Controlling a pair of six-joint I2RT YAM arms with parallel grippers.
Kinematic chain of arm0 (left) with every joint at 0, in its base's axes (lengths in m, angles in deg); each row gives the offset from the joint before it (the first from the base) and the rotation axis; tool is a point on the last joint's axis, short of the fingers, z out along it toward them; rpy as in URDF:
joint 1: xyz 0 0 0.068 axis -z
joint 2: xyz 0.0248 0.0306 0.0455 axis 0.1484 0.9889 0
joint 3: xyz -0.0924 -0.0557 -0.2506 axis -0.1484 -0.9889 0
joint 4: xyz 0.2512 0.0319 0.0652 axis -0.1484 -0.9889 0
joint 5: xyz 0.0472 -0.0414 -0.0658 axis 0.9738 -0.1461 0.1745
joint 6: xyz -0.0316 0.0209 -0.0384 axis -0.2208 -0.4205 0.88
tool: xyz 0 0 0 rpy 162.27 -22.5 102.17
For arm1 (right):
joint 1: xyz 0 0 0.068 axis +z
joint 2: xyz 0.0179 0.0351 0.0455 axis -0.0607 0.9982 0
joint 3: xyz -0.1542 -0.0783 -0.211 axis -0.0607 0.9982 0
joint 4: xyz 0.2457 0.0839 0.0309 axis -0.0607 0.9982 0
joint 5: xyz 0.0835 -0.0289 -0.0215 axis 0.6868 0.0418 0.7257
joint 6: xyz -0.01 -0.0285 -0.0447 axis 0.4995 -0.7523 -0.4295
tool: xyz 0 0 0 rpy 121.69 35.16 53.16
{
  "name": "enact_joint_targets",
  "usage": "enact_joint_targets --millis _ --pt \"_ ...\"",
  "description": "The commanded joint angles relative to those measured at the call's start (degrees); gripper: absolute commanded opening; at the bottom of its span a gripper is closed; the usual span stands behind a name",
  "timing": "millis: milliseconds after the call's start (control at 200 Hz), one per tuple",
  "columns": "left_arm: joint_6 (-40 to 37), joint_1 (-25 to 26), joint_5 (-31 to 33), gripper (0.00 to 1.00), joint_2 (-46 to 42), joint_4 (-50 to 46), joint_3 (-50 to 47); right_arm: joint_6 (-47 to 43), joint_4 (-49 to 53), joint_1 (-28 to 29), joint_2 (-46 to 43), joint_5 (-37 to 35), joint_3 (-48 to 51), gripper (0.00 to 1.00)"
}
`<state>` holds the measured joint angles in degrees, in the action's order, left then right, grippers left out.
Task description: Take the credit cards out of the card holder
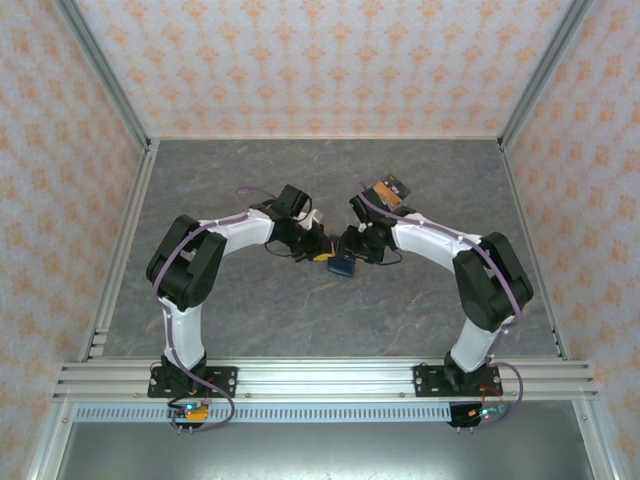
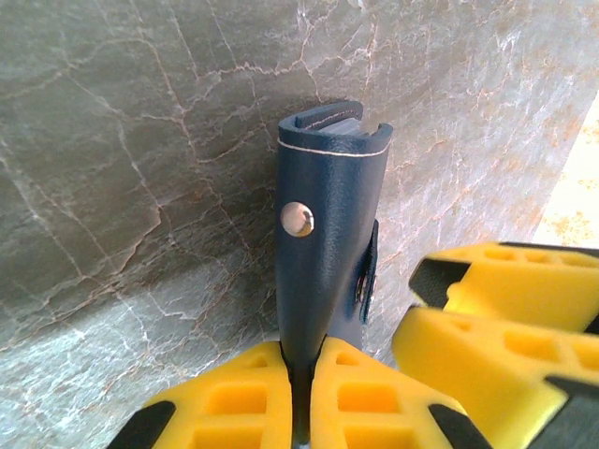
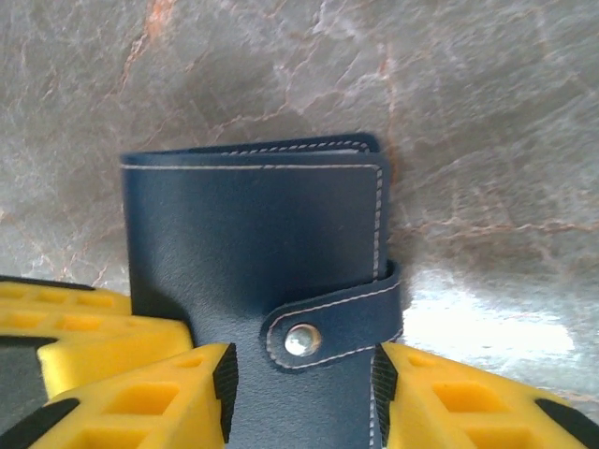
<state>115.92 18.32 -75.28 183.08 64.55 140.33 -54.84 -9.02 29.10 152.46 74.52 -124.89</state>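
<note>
Left tool (image 2: 301,365) pinches the closed card holder (image 2: 323,234).

A grey marble-patterned worktop (image 1: 300,320) sits boxed in by pale pink walls papered with orange floral motifs (image 1: 300,60), and silver aluminium frame rails (image 1: 320,375) run along its near edge.

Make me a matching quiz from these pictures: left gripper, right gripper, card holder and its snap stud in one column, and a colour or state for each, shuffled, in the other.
1. left gripper
2. right gripper
3. card holder
4. snap stud

A. silver
B. fingers part open in front of the card holder
C. navy blue, tab fastened
D. pinched shut on the card holder's edge

Pairs: 1-D, 2-B, 3-C, 4-A
</note>
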Motion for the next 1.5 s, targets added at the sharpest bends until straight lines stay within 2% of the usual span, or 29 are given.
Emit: enact_joint_targets --millis 0,611,951,1126,1271,1371,1496 --pt "0.7 -0.4 1.2 0.00 -1.7 0.6 -0.4 -0.6 1.9 0.8 1.8 0.8 -2.6 0.44" --pt "0.8 -0.3 1.8 0.00 -3.4 0.2 -0.4 -0.6 6.9 1.3 5.3 -6.8 -4.6 0.32" --pt "-1.7 -0.4 8.8 0.00 -4.3 -6.5 0.7 1.7 9.1 1.3 4.7 -14.5 -4.4 0.18" --pt "-1.8 -0.5 10.9 0.00 -4.8 -8.1 0.9 2.9 8.3 1.2 4.9 -15.9 -4.1 0.12" --pt "-2.1 -0.4 11.2 0.00 -4.6 -8.7 1.1 2.9 8.1 1.1 5.0 -15.2 -4.6 0.13" --pt "-2.2 -0.4 12.4 0.00 -4.5 -9.9 1.8 2.7 6.8 1.1 5.0 -13.7 -4.7 0.19" --pt "-2.2 -0.4 14.8 0.35 -4.6 -12.0 3.1 2.0 4.2 1.1 5.4 -9.8 -5.1 0.27"
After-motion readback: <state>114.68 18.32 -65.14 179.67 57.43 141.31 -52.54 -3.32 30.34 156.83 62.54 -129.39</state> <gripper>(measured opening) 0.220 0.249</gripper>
